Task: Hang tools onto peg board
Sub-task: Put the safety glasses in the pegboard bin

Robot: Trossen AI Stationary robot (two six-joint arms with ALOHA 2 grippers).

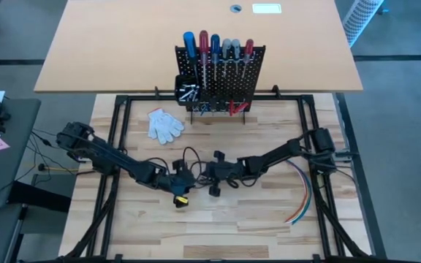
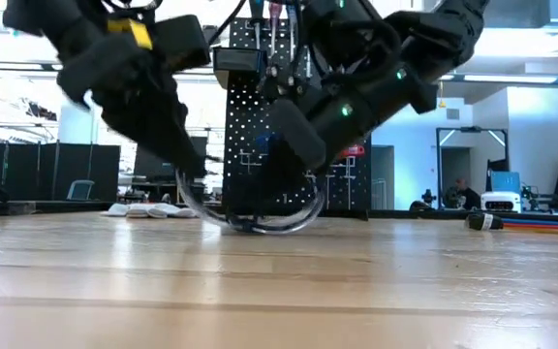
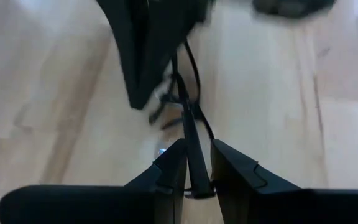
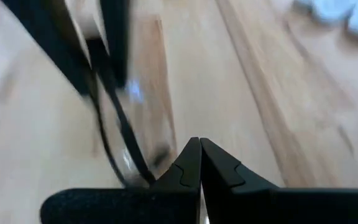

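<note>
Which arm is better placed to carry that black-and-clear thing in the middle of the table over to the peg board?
Left. The left gripper has a thin black bar of it between its fingers, while the right gripper is shut on nothing beside it.

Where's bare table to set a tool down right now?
Free: the near strip of light wooden table in front of both arms, and the far-right patch between the black perforated peg board and the coloured cable bundle. Crowded: table centre, where the left claw and right claw meet, and around the white glove.
</note>
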